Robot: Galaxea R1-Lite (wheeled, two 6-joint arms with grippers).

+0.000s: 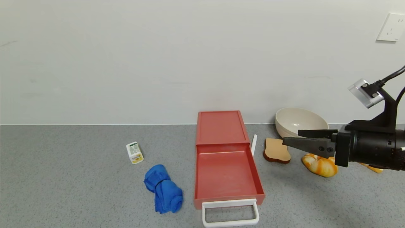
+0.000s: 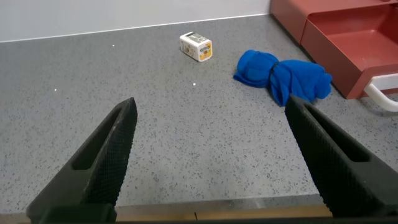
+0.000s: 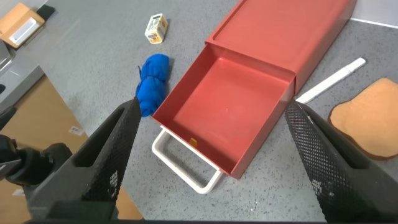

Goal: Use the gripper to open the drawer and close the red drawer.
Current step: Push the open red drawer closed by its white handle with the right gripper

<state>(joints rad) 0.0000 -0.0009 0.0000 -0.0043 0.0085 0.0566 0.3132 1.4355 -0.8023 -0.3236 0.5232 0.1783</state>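
Note:
The coral-red drawer (image 1: 226, 172) stands pulled far out of its low red case (image 1: 220, 126) on the grey counter, and a small yellow thing lies inside it, by the front wall. Its white loop handle (image 1: 230, 213) lies at the near edge. The drawer also shows in the right wrist view (image 3: 227, 112) with its handle (image 3: 183, 168). My right gripper (image 1: 292, 137) is open and empty, held above the counter to the right of the drawer. My left gripper (image 2: 211, 115) is open and empty, low over the counter's front edge, left of the blue cloth; it is out of the head view.
A rolled blue cloth (image 1: 163, 188) lies left of the drawer, a small white box (image 1: 134, 152) beyond it. Right of the drawer are a white stick (image 1: 253, 144), a toast slice (image 1: 277, 150), a bread roll (image 1: 319, 164) and a beige bowl (image 1: 300, 122) by the wall.

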